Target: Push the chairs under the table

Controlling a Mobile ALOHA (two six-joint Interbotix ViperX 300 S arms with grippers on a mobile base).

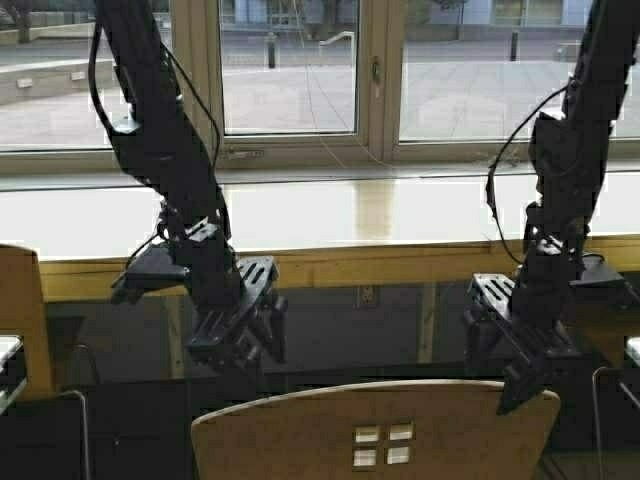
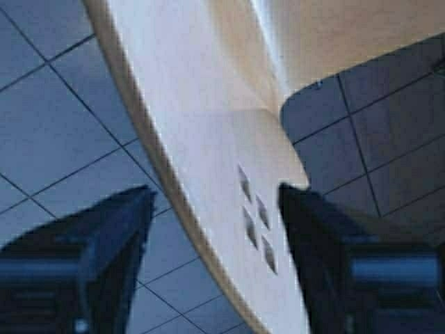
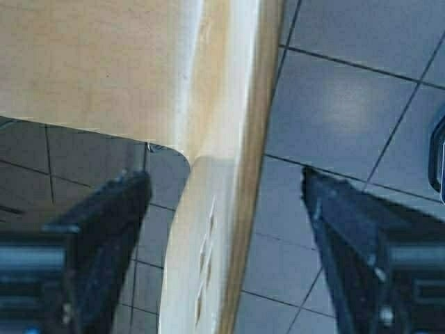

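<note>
Both arms are down over the one chair (image 1: 375, 430) in front of the robot, its curved tan backrest low in the middle of the high view, four-square cutout (image 1: 383, 445) facing the camera. The table (image 1: 330, 215) is the long pale counter running along the window, thick wooden front edge above a dark gap; the chair sits near it, backrest on the robot's side of that edge, so not tucked under. Left gripper (image 1: 245, 340) hangs above the left end of the backrest's top rim; contact can't be judged from the high view. Left wrist view: the backrest (image 2: 208, 160) runs between the two dark fingers (image 2: 97, 236), jaws spread wide, one finger on each face of the wood with clear floor tile visible between finger and wood on the outer side. Right gripper (image 1: 525, 375) is at the right end of the backrest, tip down at the top rim. Right wrist view: same story, backrest edge (image 3: 229, 181) runs between the fingers (image 3: 104, 229), jaws spread, straddling the wood and not pinching it. Seat (image 3: 90, 62) is visible beyond the backrest. A second tan chair (image 1: 20, 320) stands at the far left edge, partly cut off, up close to the table. Floor is dark grey tile (image 3: 348, 111).
</note>
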